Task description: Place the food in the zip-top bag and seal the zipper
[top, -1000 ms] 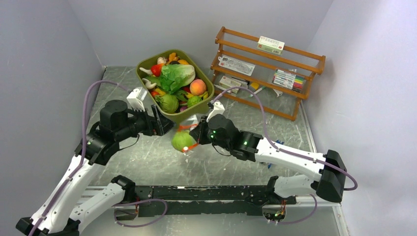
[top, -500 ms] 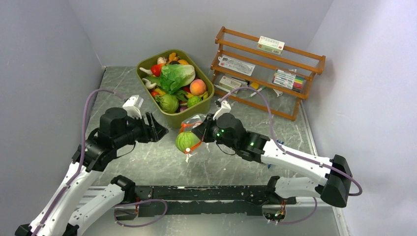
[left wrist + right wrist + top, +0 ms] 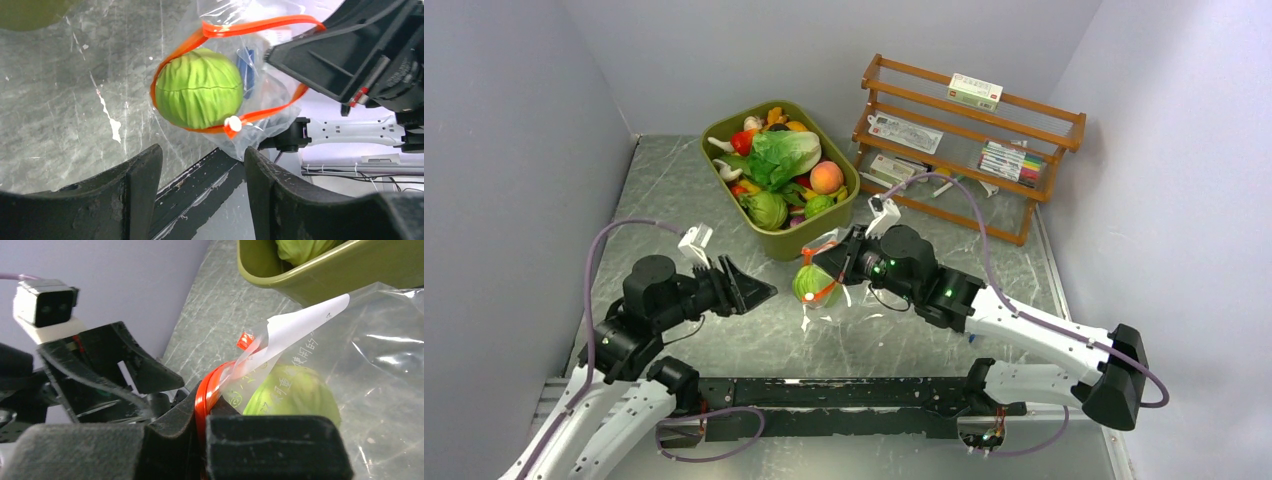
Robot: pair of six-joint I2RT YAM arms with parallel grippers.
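The clear zip-top bag (image 3: 822, 262) hangs above the table with a round green cabbage (image 3: 810, 285) in it. Its orange-red zipper (image 3: 260, 26) gapes open in a loop around the cabbage (image 3: 199, 87) in the left wrist view. My right gripper (image 3: 836, 262) is shut on the zipper strip (image 3: 206, 392) and holds the bag (image 3: 370, 360) up. My left gripper (image 3: 756, 287) is open and empty, a little left of the bag, its fingers (image 3: 135, 190) pointing at it. More toy food fills the olive-green tub (image 3: 829, 212) behind.
A wooden rack (image 3: 969, 140) with boxes and pens stands at the back right. The tub's corner (image 3: 320, 282) lies just behind the bag. Grey walls close in on the left, back and right. A black rail (image 3: 824, 392) runs along the near edge.
My left arm has dropped and drawn back toward the near edge, its gripper still open. My right gripper has lifted the bag and cabbage slightly higher.
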